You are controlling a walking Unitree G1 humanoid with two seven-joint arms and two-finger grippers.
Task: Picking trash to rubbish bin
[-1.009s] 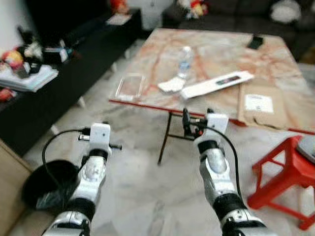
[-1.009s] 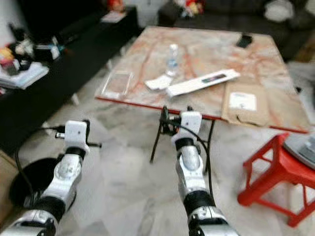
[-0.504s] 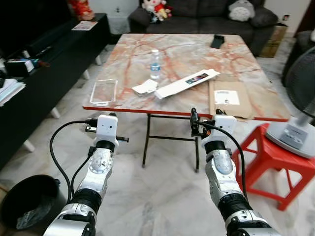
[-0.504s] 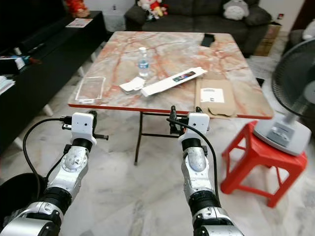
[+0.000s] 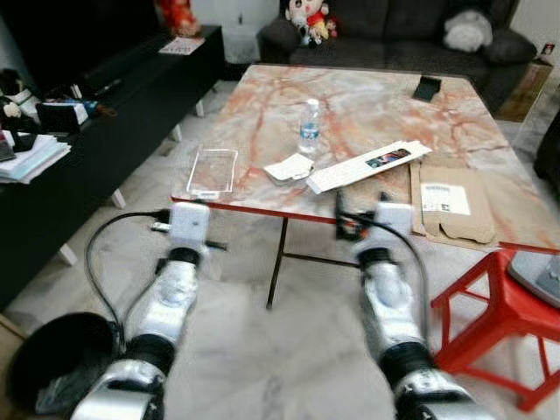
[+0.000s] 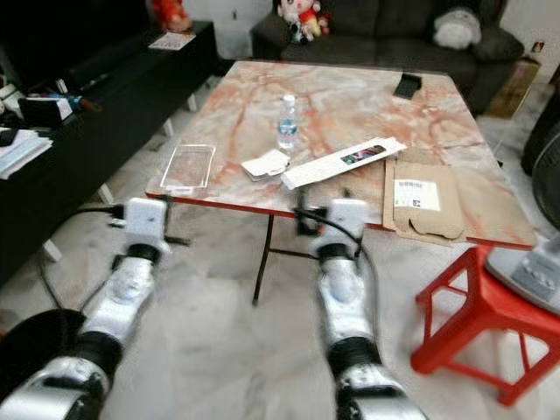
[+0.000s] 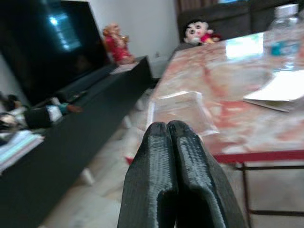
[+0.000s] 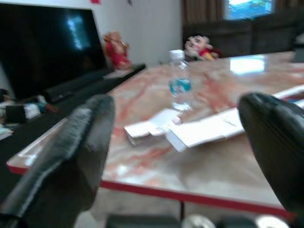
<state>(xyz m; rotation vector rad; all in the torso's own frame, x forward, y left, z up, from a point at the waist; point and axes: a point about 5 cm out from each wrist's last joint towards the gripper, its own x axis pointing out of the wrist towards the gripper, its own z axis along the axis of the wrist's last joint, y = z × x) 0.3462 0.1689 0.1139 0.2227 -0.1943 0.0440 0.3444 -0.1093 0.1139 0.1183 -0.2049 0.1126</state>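
Before the marble table [image 5: 367,114], left pincer [image 7: 172,137] is clenched empty, right pincer [image 8: 178,142] spread wide.

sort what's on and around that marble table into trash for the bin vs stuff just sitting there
Likely part of the job:
clear plastic tray
small white carton
long white box
flattened cardboard
water bottle, possibly
black bin
right pincer, open

Just lying about:
phone
red stool
plush toys on the sofa

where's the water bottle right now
The water bottle stands upright on the marble table, left of centre, just behind the small white box.
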